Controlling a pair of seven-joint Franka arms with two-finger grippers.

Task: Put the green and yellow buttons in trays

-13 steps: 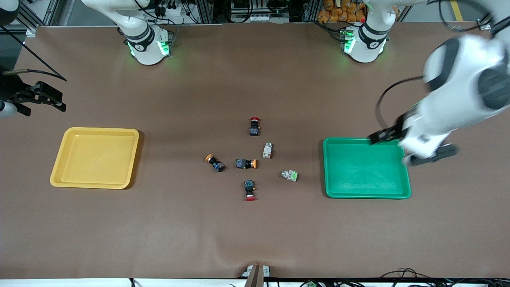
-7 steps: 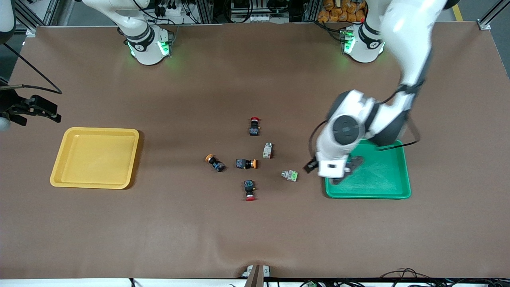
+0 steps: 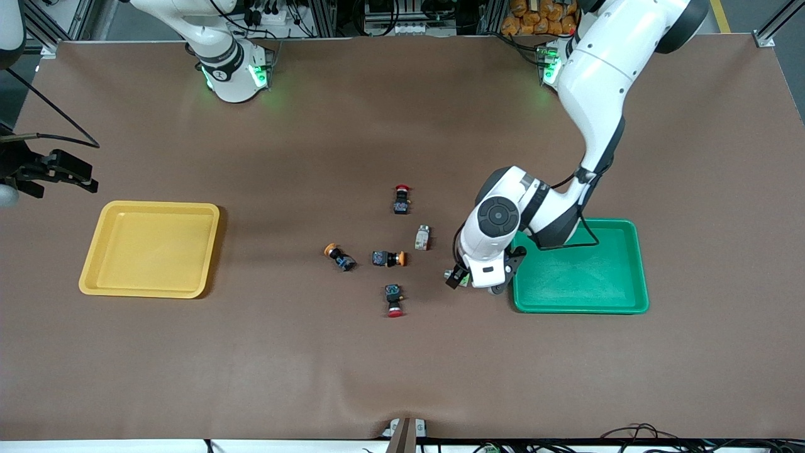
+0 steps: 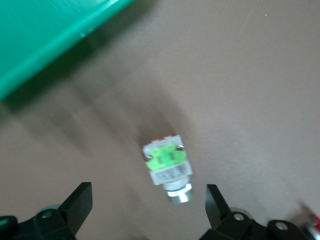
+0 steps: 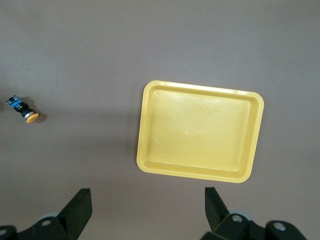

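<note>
The left gripper [image 4: 147,200] hangs with its jaws spread wide over a green-faced switch block [image 4: 167,165] on the brown table [image 3: 251,352] – just beside the green tray [image 3: 632,308], toward the table's middle. A pale grey block [image 3: 422,238], two yellow-capped buttons [image 3: 339,257] [image 3: 388,258] and two red-capped buttons [image 3: 401,199] cluster mid-table. The right gripper [image 5: 147,200] waits – jaws apart – above the right arm's end near the yellow tray [image 5: 200,131].

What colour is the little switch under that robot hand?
Pale grey with a bright green face, clearest in the left wrist view.
</note>
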